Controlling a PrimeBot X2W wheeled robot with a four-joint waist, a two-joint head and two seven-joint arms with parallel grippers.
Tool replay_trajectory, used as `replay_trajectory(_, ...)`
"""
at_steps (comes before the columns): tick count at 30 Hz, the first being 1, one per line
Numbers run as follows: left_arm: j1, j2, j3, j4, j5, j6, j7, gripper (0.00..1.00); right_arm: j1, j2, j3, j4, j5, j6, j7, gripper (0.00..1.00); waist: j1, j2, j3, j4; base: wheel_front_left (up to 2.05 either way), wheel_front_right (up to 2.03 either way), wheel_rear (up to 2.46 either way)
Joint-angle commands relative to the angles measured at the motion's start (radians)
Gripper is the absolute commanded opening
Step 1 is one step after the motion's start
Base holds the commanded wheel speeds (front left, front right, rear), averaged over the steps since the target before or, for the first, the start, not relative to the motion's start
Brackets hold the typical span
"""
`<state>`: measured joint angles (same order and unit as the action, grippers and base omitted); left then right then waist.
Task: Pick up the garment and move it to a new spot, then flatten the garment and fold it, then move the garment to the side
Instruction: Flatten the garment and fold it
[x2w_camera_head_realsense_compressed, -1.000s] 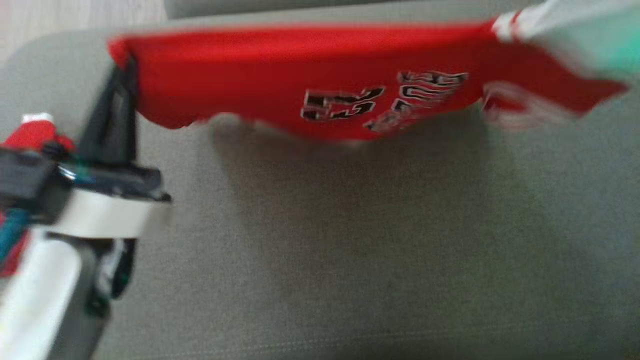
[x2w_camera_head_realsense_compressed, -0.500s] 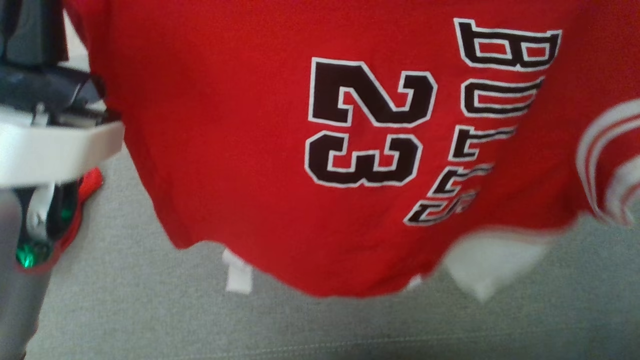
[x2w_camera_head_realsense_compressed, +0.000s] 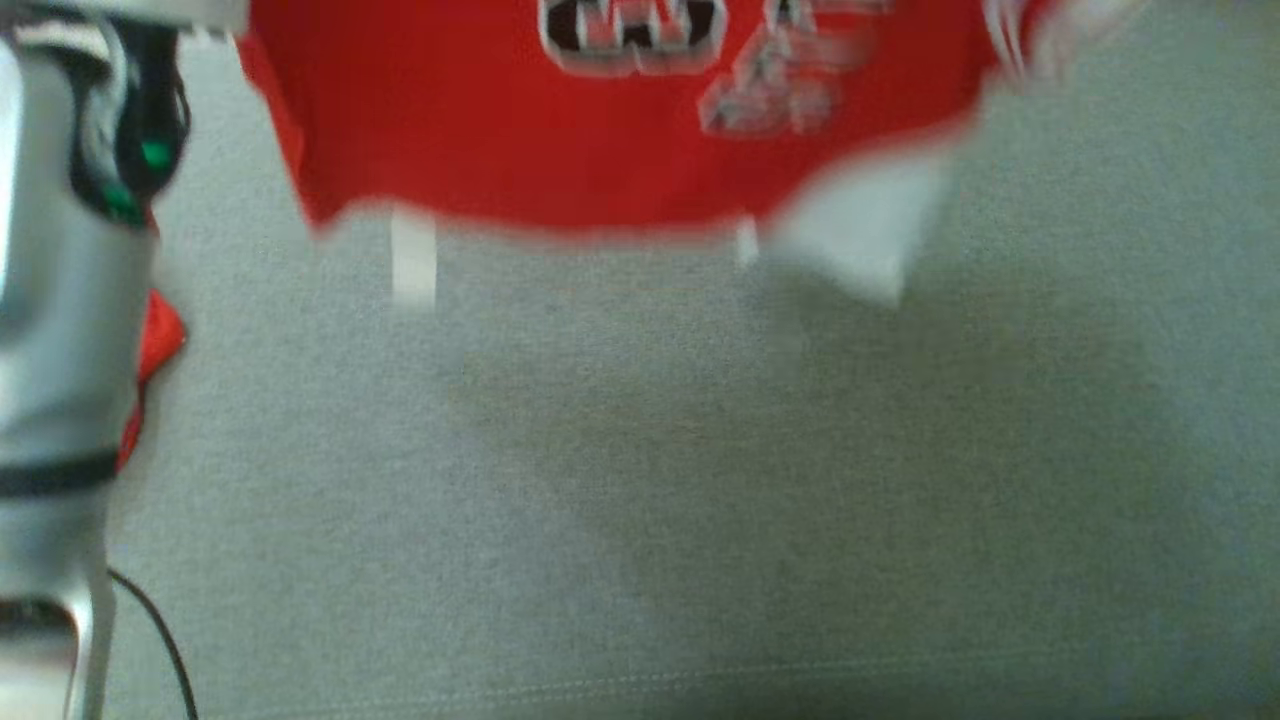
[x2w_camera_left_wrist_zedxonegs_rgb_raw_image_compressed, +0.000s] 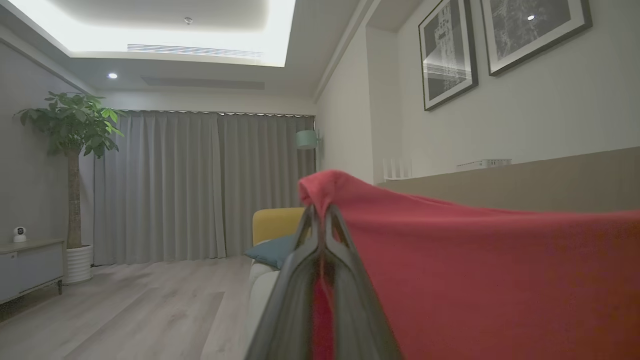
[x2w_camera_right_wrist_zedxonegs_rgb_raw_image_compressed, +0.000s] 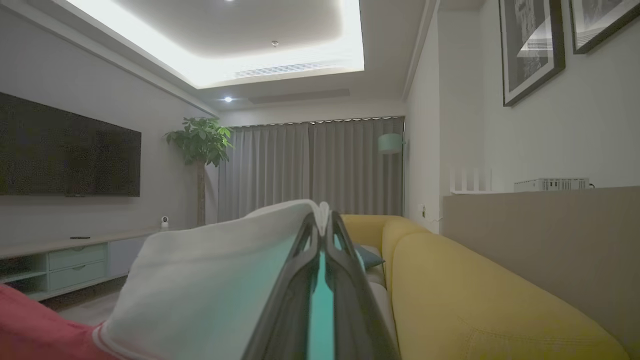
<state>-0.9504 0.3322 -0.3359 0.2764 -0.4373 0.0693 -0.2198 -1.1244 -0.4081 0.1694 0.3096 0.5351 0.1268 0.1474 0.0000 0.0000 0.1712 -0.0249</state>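
Note:
The garment (x2w_camera_head_realsense_compressed: 560, 150) is a red jersey with black-and-white lettering and white sleeve parts. It hangs spread across the top of the blurred head view, above the grey cushion (x2w_camera_head_realsense_compressed: 700, 500), with its lower hem free. In the left wrist view my left gripper (x2w_camera_left_wrist_zedxonegs_rgb_raw_image_compressed: 321, 220) is shut on a red edge, and the red cloth (x2w_camera_left_wrist_zedxonegs_rgb_raw_image_compressed: 475, 280) stretches off to the right. My right gripper (x2w_camera_right_wrist_zedxonegs_rgb_raw_image_compressed: 322, 220) is shut on a white part of the garment (x2w_camera_right_wrist_zedxonegs_rgb_raw_image_compressed: 210, 270); red cloth shows at that view's lower left. My pale left forearm (x2w_camera_head_realsense_compressed: 60, 330) stands along the left edge of the head view.
A yellow sofa (x2w_camera_right_wrist_zedxonegs_rgb_raw_image_compressed: 475, 290) with a blue cushion (x2w_camera_left_wrist_zedxonegs_rgb_raw_image_compressed: 272, 250) runs along the wall under framed pictures. A potted plant (x2w_camera_left_wrist_zedxonegs_rgb_raw_image_compressed: 75, 150), grey curtains, a television (x2w_camera_right_wrist_zedxonegs_rgb_raw_image_compressed: 70, 150) and a low cabinet stand across the wood floor. A black cable (x2w_camera_head_realsense_compressed: 160, 630) hangs by my left arm.
Both grippers have kept their hold. The garment swelled large in the head view half a second ago, and its hem now sits higher. My left arm stands higher in the view, which may itself have shifted.

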Motion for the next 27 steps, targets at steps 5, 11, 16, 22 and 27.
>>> replay_trajectory(5, -0.194, -0.011, 0.057, 0.266, 0.015, -0.044, -0.039, 0.00, -0.189, 0.099, 0.123, 0.238, -0.006, 0.004, -0.145, 0.00, 0.0000, 0.0000, 0.019, -0.021, 0.00, 0.00, 0.00)
replay_trajectory(11, -0.176, -0.086, 0.039, 0.579, 0.009, -0.077, -0.041, 0.00, -0.181, 0.198, 0.273, 0.498, 0.042, 0.004, -0.198, 0.00, 0.0000, 0.0000, 0.061, -0.036, 0.00, 0.00, 0.00)
replay_trajectory(16, -0.109, -0.140, 0.050, 0.735, -0.004, -0.098, -0.042, 0.00, -0.095, 0.255, 0.363, 0.632, 0.126, 0.004, -0.232, 0.00, 0.0000, 0.0000, 0.098, -0.038, 0.00, 0.00, 0.00)
replay_trajectory(22, -0.043, -0.179, 0.071, 0.789, 0.006, -0.114, -0.042, 0.00, 0.020, 0.265, 0.426, 0.681, 0.235, 0.004, -0.291, 0.00, 0.0000, 0.0000, 0.128, -0.038, 0.00, 0.00, 0.00)
replay_trajectory(27, 0.014, -0.183, 0.098, 0.734, 0.029, -0.102, -0.042, 0.00, 0.102, 0.238, 0.464, 0.645, 0.293, 0.004, -0.342, 0.00, 0.0000, 0.0000, 0.128, -0.039, 0.00, 0.00, 0.00)
